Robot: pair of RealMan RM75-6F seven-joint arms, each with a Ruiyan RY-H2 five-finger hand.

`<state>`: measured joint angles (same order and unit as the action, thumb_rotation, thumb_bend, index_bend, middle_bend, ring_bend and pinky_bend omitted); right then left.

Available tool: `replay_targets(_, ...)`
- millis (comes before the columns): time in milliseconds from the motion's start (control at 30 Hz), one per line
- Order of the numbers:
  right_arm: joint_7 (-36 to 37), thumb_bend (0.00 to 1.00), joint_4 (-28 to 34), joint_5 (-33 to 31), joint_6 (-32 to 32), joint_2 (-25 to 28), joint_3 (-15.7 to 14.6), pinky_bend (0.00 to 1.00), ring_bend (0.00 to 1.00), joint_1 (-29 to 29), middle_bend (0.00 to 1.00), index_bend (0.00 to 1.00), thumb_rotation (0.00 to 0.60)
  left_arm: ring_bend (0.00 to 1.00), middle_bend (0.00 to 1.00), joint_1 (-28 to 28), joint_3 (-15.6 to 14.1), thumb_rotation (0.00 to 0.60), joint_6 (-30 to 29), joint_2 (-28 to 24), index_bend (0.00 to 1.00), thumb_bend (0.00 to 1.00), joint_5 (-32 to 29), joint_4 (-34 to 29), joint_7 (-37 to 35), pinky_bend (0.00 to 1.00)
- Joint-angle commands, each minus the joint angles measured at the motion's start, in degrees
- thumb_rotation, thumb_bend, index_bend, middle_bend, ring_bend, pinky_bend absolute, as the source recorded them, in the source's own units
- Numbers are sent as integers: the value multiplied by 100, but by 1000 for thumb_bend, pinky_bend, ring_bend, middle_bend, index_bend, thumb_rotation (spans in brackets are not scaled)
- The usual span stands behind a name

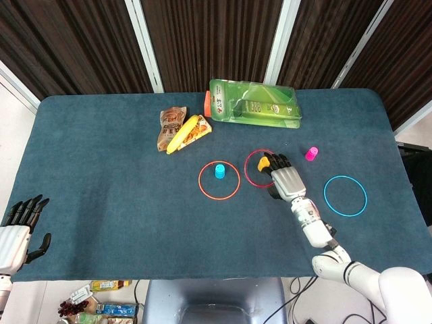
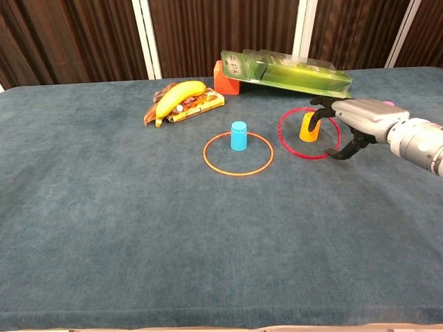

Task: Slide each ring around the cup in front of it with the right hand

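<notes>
Fingers of the right hand [image 2: 353, 119] were releasing the red ring [image 2: 309, 132], which circled the yellow cup [image 2: 309, 127] just beyond its fingertips.

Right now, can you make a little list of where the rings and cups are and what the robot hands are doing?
orange ring: flat, around blue cup
red ring: around yellow cup, being released by right hand
blue ring: flat on table, no cup inside
pink cup: alone, no ring
left hand: at table edge, holds nothing
</notes>
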<state>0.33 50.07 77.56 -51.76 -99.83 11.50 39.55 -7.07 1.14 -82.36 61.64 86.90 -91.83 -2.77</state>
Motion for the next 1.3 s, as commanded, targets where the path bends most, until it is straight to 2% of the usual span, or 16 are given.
replay_targets(33, -30, 472, 50, -39, -16, 42, -1, 0, 0, -21, 79, 340, 600, 0, 0, 5, -8, 600, -10, -1, 0, 469, 15, -5, 9, 0)
replay_targets(133, 61, 472, 255, -31, -195, 173, 14, 0, 0, -101, 66, 276, 600, 0, 0, 14, -17, 600, -22, -2, 0, 470, 27, -5, 12, 0)
replay_targets(200, 216, 473, 582, 47, -540, 384, 0, 0, 0, -278, 59, 235, 600, 0, 0, 21, -14, 600, -35, -7, 0, 470, 23, -3, 1, 0)
replay_targets(300, 485, 459, 1369, 263, -1287, 897, -144, 0, 0, -762, 40, 169, 600, 0, 0, 26, -8, 600, -47, -13, 0, 470, 18, -9, -14, 0)
replay_targets(367, 580, 442, 1941, 468, -1812, 1338, -351, 0, 0, -1164, 32, 155, 600, 0, 0, 21, -9, 600, -32, -16, 0, 470, 15, -10, -19, 0)
replay_targets(467, 440, 395, 2459, 735, -2318, 1885, -727, 0, 0, -1648, 25, 175, 600, 0, 0, 8, -24, 600, 8, -13, 0, 470, 20, -23, 4, 0)
replay_targets(567, 260, 336, 2609, 829, -2623, 2170, -992, 0, 0, -2014, 23, 213, 600, 0, 0, 1, -39, 600, 10, 2, 0, 470, 55, -37, 75, 0)
replay_targets(667, 117, 319, 2346, 840, -3067, 2191, -1175, 0, 0, -2460, 25, 274, 600, 0, 0, 12, -36, 600, -33, 36, 0, 470, 74, -47, 144, 0)
replay_targets(767, 324, 318, 1880, 764, -3220, 2106, -1255, 0, 0, -2745, 26, 371, 600, 0, 0, 3, -42, 600, -6, 51, 0, 469, 68, -63, 188, 0)
replay_targets(867, 703, 318, 1436, 561, -3035, 2003, -1221, 0, 0, -2859, 26, 455, 600, 0, 0, -14, -41, 600, 25, 59, 0, 469, 62, -65, 218, 0)
replay_targets(1033, 865, 317, 1126, 483, -2912, 1896, -1183, 0, 0, -2875, 35, 523, 600, 0, 0, -24, -38, 600, 42, 61, 0, 469, 53, -71, 230, 0)
replay_targets(1167, 1475, 317, 120, 277, -2413, 1391, -1066, 0, 0, -2817, 59, 615, 600, 0, 0, -69, -77, 600, 144, 106, 0, 469, 80, -76, 337, 0)
replay_targets(1300, 1849, 334, -735, 353, -2139, 983, -1058, 0, 0, -2702, 68, 641, 600, 0, 0, -88, -81, 600, 197, 120, 0, 470, 50, -75, 372, 0)
